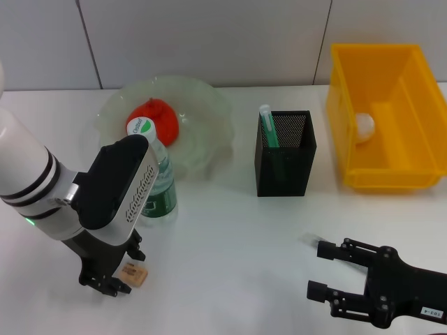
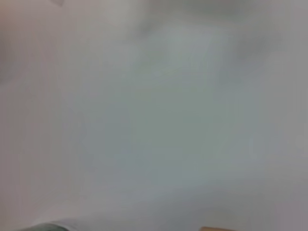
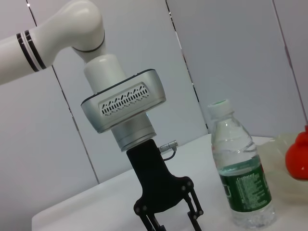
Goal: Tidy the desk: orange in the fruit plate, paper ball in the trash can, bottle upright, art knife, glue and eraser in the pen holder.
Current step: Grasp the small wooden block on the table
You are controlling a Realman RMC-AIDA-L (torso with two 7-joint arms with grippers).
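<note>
My left gripper points straight down at the table's front left, open, with the small tan eraser lying on the table at its fingertips. The right wrist view shows the same gripper with its tips cut off. Just behind it the clear bottle stands upright, with a green label. The orange lies in the glass fruit plate. A green-and-white glue stick stands in the black mesh pen holder. The paper ball lies in the yellow trash can. My right gripper rests open at the front right, holding nothing.
A small pale translucent object lies on the table by the right gripper's upper finger; I cannot tell what it is. The left wrist view shows mostly blurred white table. A grey panelled wall stands behind the desk.
</note>
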